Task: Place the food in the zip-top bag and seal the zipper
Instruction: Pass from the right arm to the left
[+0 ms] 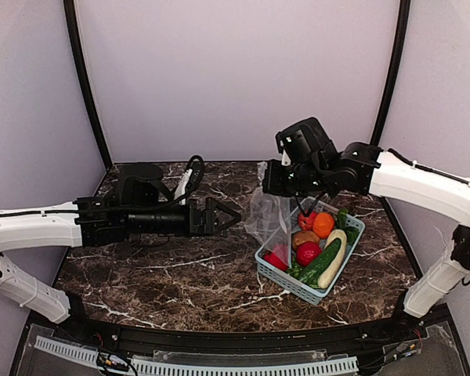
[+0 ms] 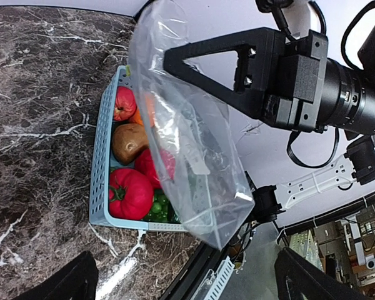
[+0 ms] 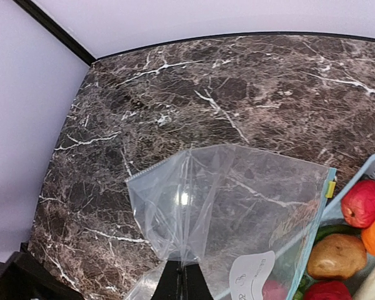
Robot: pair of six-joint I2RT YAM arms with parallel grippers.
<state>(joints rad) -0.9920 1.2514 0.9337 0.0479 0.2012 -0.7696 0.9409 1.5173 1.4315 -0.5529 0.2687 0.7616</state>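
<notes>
Right gripper (image 3: 181, 278) fingers closed, pinching one zip-top bag (image 3: 237, 194) held above the table, hanging at the left edge of one light blue basket (image 1: 291, 283). White label (image 3: 250, 275) on bag, print too small to read. Basket holds the food (image 2: 130, 194): three red pieces (image 1: 308, 252), one orange (image 1: 323, 225), one brown piece (image 1: 305, 238), one cream squash (image 1: 334, 254), one cucumber (image 1: 319, 264). Left gripper (image 1: 233, 217) spread wide, holding nothing, apart from bag

The hanging zip-top bag (image 2: 194, 156) veils one long side of the blue basket (image 2: 99, 175) and much of the food (image 2: 130, 192) (only red and green smears come through), and the right wrist view's bottom edge cuts off most of the right gripper (image 3: 180, 275).
</notes>
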